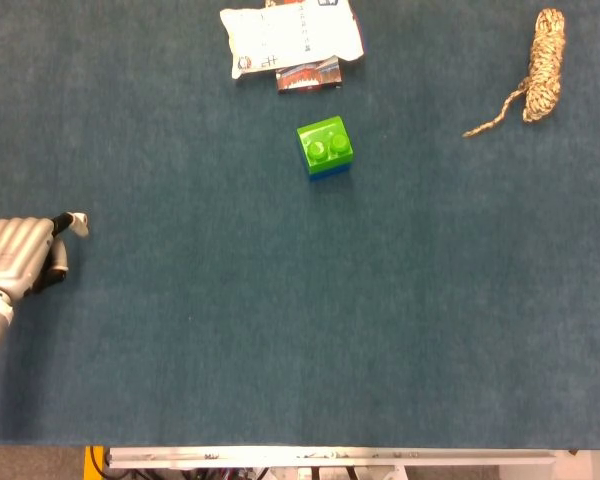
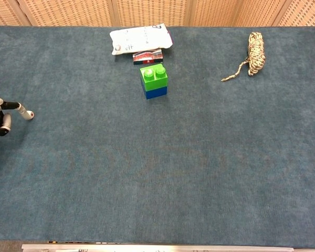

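Nothing can be read with any certainty: the only print in sight is on the flat white plastic packet [image 1: 291, 36] lying far from the left hand [image 1: 18, 256], across the table toward its far edge, where dark characters and lines show but are too small and blurred to make out, and on the small red and white printed card [image 1: 307, 76] tucked under its near edge, equally illegible

Lighting even and moderately bright in both views, from overhead. Shadows short and soft; the green block [image 1: 325, 147] casts a faint one toward 6 o'clock. No glare. Focus acceptable throughout.
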`<state>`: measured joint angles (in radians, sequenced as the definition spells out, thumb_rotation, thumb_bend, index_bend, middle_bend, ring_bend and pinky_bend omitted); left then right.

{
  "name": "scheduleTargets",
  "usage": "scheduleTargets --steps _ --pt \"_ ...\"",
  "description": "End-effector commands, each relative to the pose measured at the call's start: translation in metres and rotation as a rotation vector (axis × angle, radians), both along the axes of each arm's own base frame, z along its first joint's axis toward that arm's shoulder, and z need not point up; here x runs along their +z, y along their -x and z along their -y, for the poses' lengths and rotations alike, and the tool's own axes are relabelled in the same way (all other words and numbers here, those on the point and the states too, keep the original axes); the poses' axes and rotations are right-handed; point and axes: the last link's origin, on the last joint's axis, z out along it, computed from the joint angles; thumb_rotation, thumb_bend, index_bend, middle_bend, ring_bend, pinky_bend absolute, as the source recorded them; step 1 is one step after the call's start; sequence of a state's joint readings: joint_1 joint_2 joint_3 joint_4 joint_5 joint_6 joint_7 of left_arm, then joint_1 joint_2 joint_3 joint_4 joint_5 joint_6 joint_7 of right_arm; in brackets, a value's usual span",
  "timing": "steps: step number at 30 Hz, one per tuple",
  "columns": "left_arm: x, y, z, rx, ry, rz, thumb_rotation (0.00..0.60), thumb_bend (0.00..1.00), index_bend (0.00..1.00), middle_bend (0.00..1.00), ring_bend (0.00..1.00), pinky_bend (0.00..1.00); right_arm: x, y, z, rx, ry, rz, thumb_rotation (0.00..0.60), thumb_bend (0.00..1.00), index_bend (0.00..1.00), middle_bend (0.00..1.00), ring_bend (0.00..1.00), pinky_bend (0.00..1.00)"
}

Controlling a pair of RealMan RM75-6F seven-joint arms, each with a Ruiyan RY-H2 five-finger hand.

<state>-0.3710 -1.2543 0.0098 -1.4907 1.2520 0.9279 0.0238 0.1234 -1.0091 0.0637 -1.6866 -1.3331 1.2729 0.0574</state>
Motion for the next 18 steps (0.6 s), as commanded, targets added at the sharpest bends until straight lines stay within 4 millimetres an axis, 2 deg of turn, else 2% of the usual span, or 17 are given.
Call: scheduleTargets --steps 1,18 --pt "-0.0018 0.0018 -0.0001 0.008 0.006 0.001 0.600 0.85 0.32 1.00 1.00 0.95 -0.0003 0.0001 0.0000 -0.001 -0.001 0.000 0.600 0.09 0.20 0.20 0.09 0.28" --pt "-0.0075 0.0061 -0.0055 0.013 0.020 -0.010 0.600 0.85 0.32 1.00 1.00 0.95 -0.0005 0.0009 0.0010 -0.004 -0.001 -0.001 0.600 0.09 0.20 0.20 0.09 0.28"
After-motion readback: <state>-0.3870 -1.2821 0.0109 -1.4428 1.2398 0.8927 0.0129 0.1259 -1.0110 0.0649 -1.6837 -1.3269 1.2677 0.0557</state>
